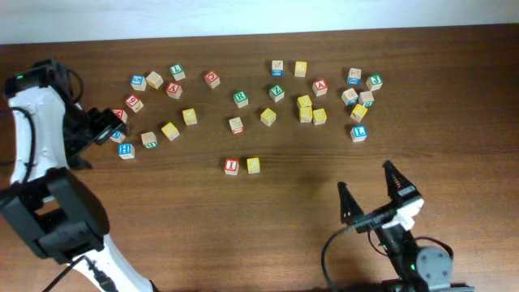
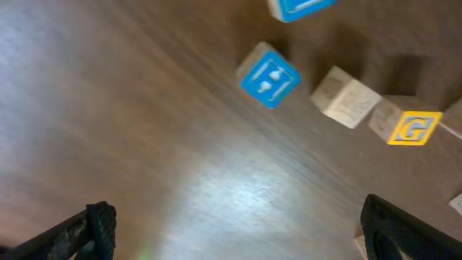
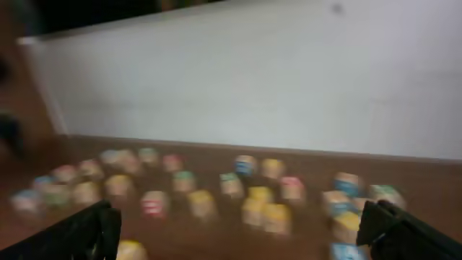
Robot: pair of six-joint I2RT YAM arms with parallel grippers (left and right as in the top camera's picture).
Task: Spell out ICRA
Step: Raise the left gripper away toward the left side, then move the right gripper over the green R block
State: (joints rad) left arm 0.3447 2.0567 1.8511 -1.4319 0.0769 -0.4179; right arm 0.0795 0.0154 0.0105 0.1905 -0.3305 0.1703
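A red I block [image 1: 232, 165] and a yellow block [image 1: 253, 165] sit side by side at the table's middle front. Several more letter blocks are scattered across the far half, among them a green R block [image 1: 241, 99] and a red A block [image 1: 319, 85]. My left gripper [image 1: 108, 126] is open and empty at the far left, beside a blue H block [image 1: 126, 150], which also shows in the left wrist view [image 2: 269, 76]. My right gripper [image 1: 371, 192] is open and empty at the front right, well short of the blocks. The right wrist view is blurred.
In the left wrist view a plain wooden block [image 2: 345, 97] and a yellow G block [image 2: 411, 127] lie right of the H block. A yellow cluster [image 1: 308, 109] sits at the back right. A white wall [image 3: 253, 79] runs behind the table.
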